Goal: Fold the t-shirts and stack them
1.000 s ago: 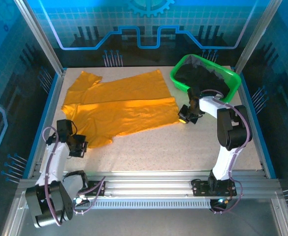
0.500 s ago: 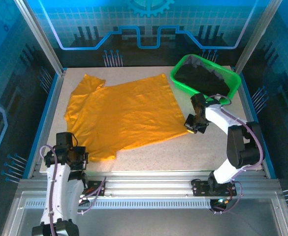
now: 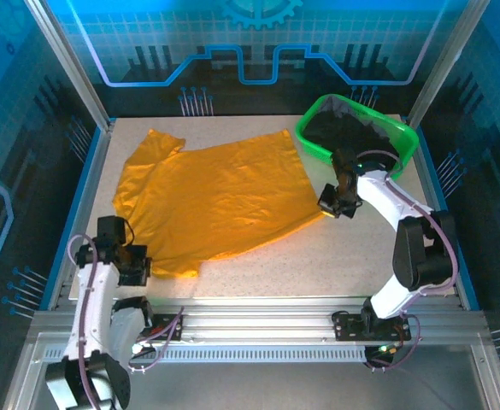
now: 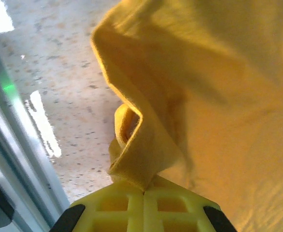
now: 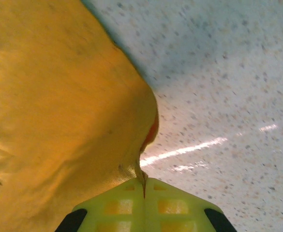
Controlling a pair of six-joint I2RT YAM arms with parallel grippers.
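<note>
I saw my left gripper [image 3: 137, 265] and right gripper [image 3: 329, 205] each clamped on an edge of the flat orange-yellow fabric t-shirt [image 3: 215, 201].

Blue light tints the sharp overhead view. Wrist views blur up close, with white glare streaks on the desk [image 5: 238, 72].

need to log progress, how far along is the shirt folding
Done: the orange t-shirt lies spread out on the table, unfolded; nothing is stacked. In hand: the left tool pinches its near-left edge and the right tool pinches its right corner, both shut on the cloth. Left: every fold on it, then the black fabric in the green basket, then stacking.
</note>
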